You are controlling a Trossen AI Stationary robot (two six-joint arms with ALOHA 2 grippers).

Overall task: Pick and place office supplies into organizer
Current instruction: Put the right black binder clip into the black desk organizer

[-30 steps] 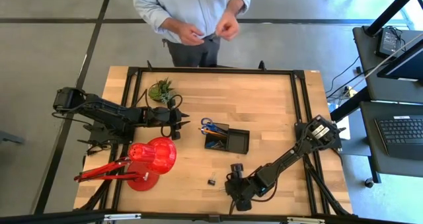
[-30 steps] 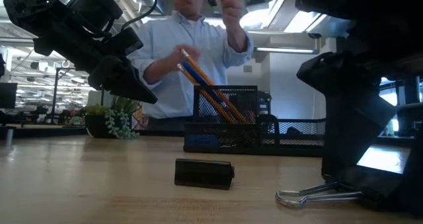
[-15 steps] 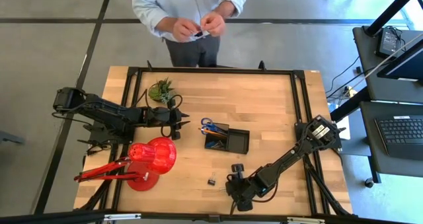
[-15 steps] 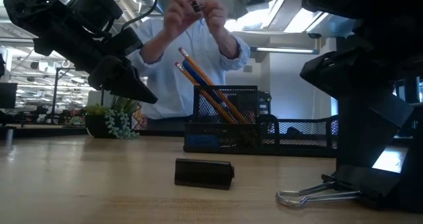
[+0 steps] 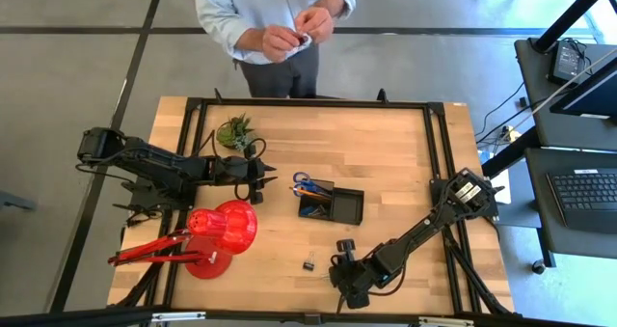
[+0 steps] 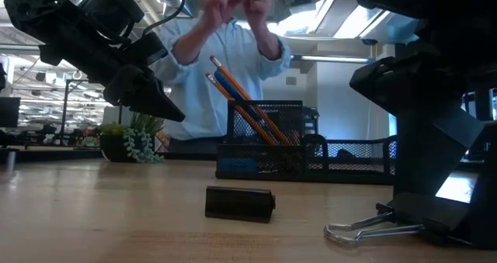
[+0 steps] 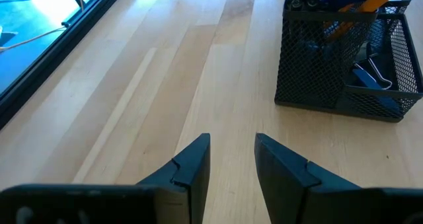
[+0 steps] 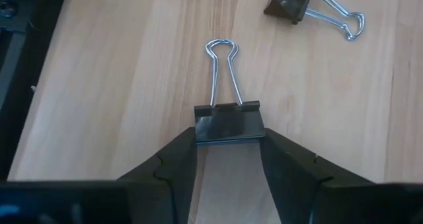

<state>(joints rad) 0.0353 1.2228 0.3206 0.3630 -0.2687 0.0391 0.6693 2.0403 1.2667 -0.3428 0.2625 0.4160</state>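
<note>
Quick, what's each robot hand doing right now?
Left hand: open, empty, above the table.
Right hand: shut on a binder clip.

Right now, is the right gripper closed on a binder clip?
Yes. The right gripper has both fingers pressed against the black binder clip, wire handles pointing away.

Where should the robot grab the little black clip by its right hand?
Grab the binder clip by its black body, one finger on each end, coming from the side away from its wire handles. It lies flat, and the right end effector already brackets it that way.
</note>
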